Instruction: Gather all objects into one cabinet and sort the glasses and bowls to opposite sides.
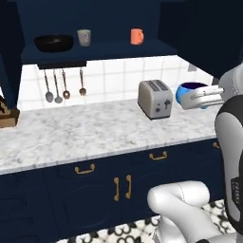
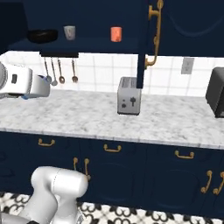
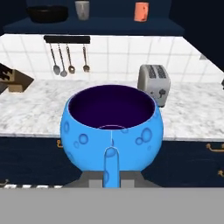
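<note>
My gripper (image 1: 192, 98) is shut on the near wall of the small blue mug (image 1: 189, 92), held in the air above the right end of the counter, right of the toaster. In the hand view the blue mug (image 3: 111, 127) sits upright and close, its dark inside showing, with my gripper (image 3: 111, 173) at its near side. On the shelf (image 1: 118, 50) of the navy wall cabinet stand the black bowl (image 1: 53, 42) at the left, the grey-beige cup (image 1: 84, 37) beside it and the orange cup (image 1: 136, 36) further right.
A silver toaster (image 1: 155, 98) stands on the marble counter (image 1: 85, 133). Spoons and ladles (image 1: 64, 85) hang under the shelf, with a knife block (image 1: 7, 115) at the far left. An open cabinet door (image 2: 148, 39) juts out right of the shelf. A black appliance (image 2: 216, 92) stands at the counter's right end.
</note>
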Robot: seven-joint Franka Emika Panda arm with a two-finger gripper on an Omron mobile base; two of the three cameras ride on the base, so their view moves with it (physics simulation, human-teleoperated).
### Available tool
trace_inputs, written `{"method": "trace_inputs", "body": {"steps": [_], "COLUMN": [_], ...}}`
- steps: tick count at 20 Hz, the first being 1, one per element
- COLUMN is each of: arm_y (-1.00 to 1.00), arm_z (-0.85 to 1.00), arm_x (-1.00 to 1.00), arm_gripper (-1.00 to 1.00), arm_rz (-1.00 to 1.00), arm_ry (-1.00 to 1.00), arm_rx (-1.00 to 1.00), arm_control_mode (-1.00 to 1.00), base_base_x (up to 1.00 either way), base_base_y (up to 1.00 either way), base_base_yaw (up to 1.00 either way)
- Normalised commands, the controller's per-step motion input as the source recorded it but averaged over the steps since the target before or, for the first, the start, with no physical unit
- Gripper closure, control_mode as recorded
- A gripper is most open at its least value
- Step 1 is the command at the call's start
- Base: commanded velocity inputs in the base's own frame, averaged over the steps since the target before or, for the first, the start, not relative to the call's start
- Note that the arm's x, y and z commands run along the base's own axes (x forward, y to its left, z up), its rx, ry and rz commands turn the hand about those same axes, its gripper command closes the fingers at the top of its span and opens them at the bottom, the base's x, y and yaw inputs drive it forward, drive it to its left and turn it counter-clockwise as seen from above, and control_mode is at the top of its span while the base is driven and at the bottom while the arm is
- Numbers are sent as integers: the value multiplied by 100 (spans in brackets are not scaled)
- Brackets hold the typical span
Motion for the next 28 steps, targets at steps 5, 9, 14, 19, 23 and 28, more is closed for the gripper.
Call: {"method": "trace_inputs", "body": {"steps": [5, 9, 14, 19, 23, 28], "arm_y": [0, 0, 0, 0, 0, 0], "arm_z": [0, 0, 0, 0, 0, 0], "arm_x": [0, 0, 0, 0, 0, 0], "arm_gripper": [100, 100, 100, 100, 100, 100], "arm_rz": [0, 0, 0, 0, 0, 0], "arm_ry": [0, 0, 0, 0, 0, 0], "arm_rx": [0, 0, 0, 0, 0, 0], "arm_control_mode": [100, 100, 100, 100, 100, 100], "base_base_x": [60, 78, 67, 42, 17, 35], "base_base_y": [-35, -22, -2, 0, -2, -13], "base_base_yaw": [-4, 0, 0, 0, 4, 15]}}
